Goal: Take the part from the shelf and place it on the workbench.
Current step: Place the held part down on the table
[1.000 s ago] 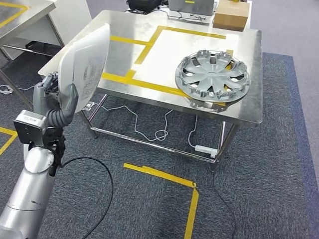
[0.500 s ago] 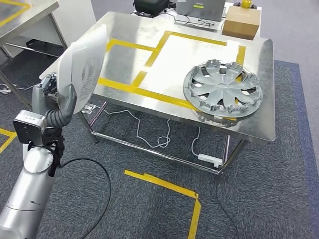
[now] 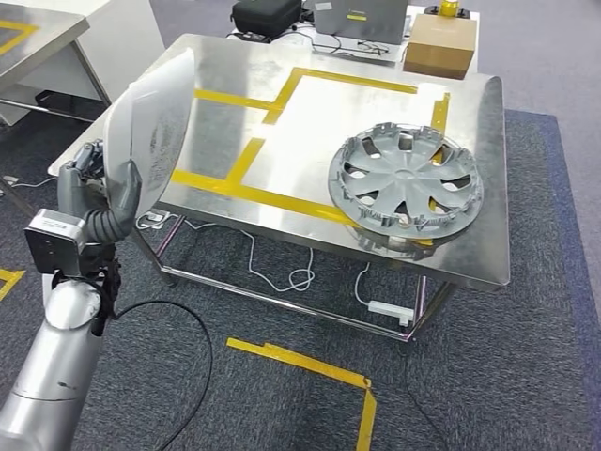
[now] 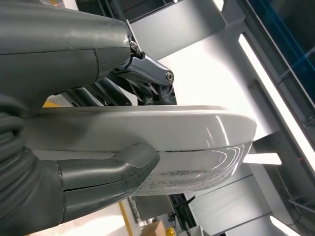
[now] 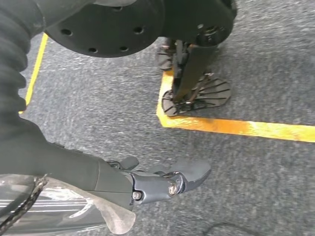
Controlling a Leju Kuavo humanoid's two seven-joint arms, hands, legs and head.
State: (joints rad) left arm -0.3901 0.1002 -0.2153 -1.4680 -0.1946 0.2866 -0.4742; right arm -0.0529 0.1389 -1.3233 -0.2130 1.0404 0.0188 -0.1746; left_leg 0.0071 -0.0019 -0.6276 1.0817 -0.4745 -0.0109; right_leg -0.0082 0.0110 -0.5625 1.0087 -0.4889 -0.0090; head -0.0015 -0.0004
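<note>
My left hand (image 3: 106, 193) grips the lower edge of a white curved shell part (image 3: 152, 122) and holds it upright, near the left corner of the steel workbench (image 3: 333, 103). In the left wrist view the thick thumb (image 4: 111, 172) presses one face of the part (image 4: 167, 132) and the darker fingers lie behind the other face. A grey hubcap (image 3: 406, 178) lies on the bench's right side, over yellow tape lines. My right hand (image 5: 163, 179) hangs above the carpet with its fingers stretched out, holding nothing.
A cardboard box (image 3: 440, 45), a laptop (image 3: 362, 17) and a black bag (image 3: 266, 14) sit at the bench's far edge. Another table (image 3: 36, 28) stands at far left. White cables (image 3: 284, 272) hang under the bench. Yellow floor tape (image 3: 312, 362) and a black cable (image 3: 192, 319) cross the carpet.
The whole view has shifted, so the camera has moved and the bench now sits a little differently in the picture. My left hand keeps the white part in the same grip.
</note>
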